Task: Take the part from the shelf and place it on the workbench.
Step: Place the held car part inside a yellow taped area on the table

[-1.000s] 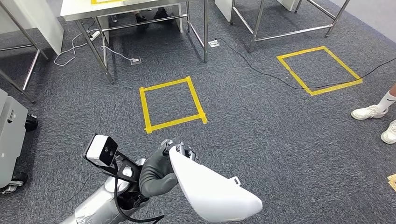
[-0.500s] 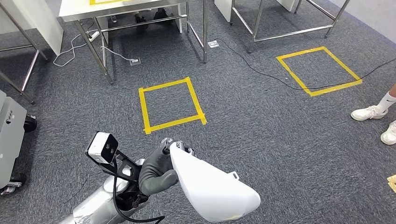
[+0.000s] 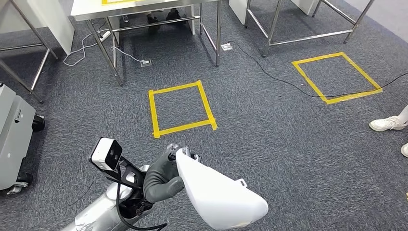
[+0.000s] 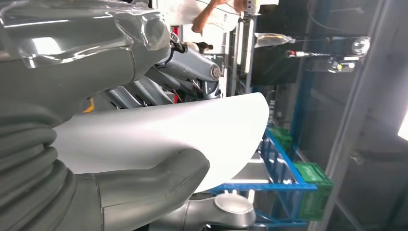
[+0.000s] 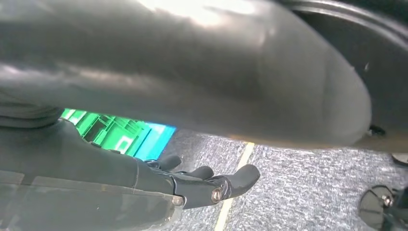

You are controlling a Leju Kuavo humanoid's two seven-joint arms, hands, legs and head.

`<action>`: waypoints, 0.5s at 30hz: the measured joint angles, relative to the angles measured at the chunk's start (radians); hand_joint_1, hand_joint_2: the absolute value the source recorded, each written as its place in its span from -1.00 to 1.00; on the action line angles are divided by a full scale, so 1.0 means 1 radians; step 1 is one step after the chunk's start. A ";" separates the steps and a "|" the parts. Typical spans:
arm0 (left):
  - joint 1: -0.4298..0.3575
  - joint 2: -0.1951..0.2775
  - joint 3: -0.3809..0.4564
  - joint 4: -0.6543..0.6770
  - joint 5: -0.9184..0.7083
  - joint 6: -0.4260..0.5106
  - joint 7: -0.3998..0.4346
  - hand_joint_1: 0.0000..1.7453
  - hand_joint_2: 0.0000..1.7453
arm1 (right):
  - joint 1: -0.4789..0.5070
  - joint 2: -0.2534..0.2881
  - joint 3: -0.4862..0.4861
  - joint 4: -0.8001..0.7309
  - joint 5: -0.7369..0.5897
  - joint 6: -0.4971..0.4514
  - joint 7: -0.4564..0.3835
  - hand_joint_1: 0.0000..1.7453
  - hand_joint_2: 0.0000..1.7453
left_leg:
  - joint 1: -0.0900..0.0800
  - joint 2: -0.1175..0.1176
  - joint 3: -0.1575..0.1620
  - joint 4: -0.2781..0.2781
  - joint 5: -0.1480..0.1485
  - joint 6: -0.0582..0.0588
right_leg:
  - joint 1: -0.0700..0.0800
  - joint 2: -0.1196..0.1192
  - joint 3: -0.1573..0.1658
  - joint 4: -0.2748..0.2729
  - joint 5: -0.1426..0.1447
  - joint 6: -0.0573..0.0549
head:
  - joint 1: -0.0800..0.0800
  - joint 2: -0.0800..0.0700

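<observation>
My left hand (image 3: 161,178) grips a large white curved part (image 3: 216,192) by its narrow end, low in the head view, above grey carpet. In the left wrist view the thick grey thumb (image 4: 149,185) lies across the white part (image 4: 159,137). The workbench (image 3: 144,6) with steel legs stands at the far top of the head view, beyond a yellow tape square (image 3: 182,108). My right hand (image 5: 202,185) hangs over the carpet with its dark fingers stretched out and holds nothing.
A second tape square (image 3: 337,77) lies at the right, with a black cable (image 3: 269,72) running past it. A grey wheeled cart (image 3: 14,134) stands at the left edge. A person's white shoes (image 3: 387,124) are at the right edge. A blue shelf with green crates (image 4: 308,180) is behind.
The whole floor picture has slid down and to the right, so the camera has moved. My left hand and the white part keep the same place in view.
</observation>
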State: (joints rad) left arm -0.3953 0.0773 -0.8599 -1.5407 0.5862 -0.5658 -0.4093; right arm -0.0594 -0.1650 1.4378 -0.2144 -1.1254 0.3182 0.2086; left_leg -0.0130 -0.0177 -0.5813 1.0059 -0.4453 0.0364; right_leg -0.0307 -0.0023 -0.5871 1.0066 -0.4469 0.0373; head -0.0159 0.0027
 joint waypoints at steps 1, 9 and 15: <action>0.000 0.001 0.000 0.000 -0.004 0.001 0.000 1.00 1.00 | 0.000 0.000 0.000 0.000 0.000 0.000 -0.001 -1.00 -1.00 | 0.002 0.000 -0.001 0.003 -0.003 -0.003 | -0.001 0.000 0.001 0.000 0.001 -0.006 | 0.000 0.000; 0.006 0.009 0.001 -0.004 -0.020 0.006 -0.001 1.00 1.00 | 0.001 -0.003 0.000 0.000 -0.001 0.000 -0.003 -1.00 -1.00 | 0.018 0.010 -0.134 0.267 -0.103 -0.026 | 0.001 0.000 0.008 -0.002 -0.005 -0.030 | -0.002 0.000; 0.002 0.012 0.002 -0.010 -0.026 0.007 -0.006 1.00 1.00 | 0.001 0.004 -0.001 -0.005 -0.007 -0.006 -0.009 -1.00 -1.00 | 0.000 0.021 -0.014 0.007 -0.002 0.009 | 0.008 -0.002 0.017 -0.007 -0.013 -0.015 | -0.001 0.000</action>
State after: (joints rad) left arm -0.3931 0.0896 -0.8583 -1.5507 0.5605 -0.5592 -0.4152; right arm -0.0585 -0.1608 1.4372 -0.2196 -1.1322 0.3122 0.1999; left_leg -0.0135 0.0033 -0.5957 1.0125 -0.4468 0.0453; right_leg -0.0230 -0.0039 -0.5703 0.9993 -0.4599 0.0221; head -0.0172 0.0027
